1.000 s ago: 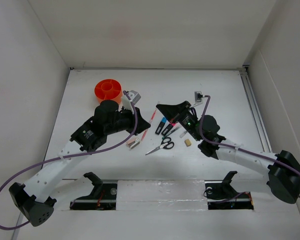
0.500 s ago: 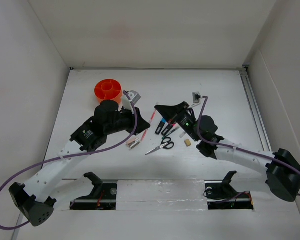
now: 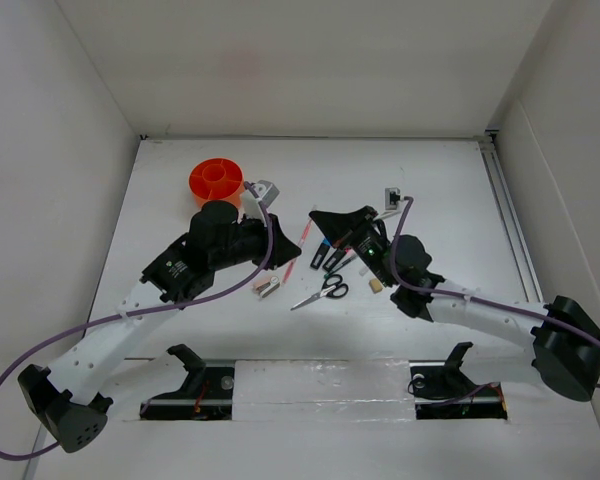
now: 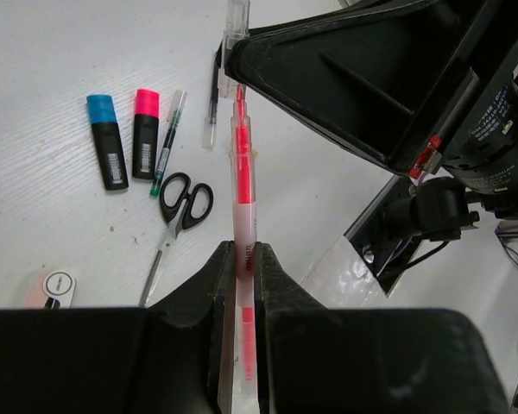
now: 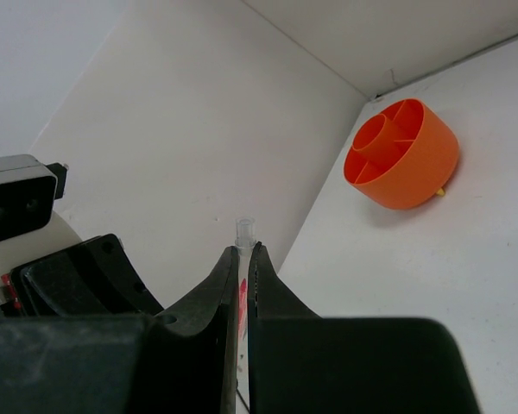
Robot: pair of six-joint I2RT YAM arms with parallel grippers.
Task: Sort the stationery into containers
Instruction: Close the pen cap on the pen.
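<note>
Red pen's clear end shows between clamped right gripper (image 5: 243,253) fingers.

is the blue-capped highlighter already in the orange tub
No, the blue-capped highlighter lies on the table beside the pink-capped highlighter, outside the orange tub.
</note>
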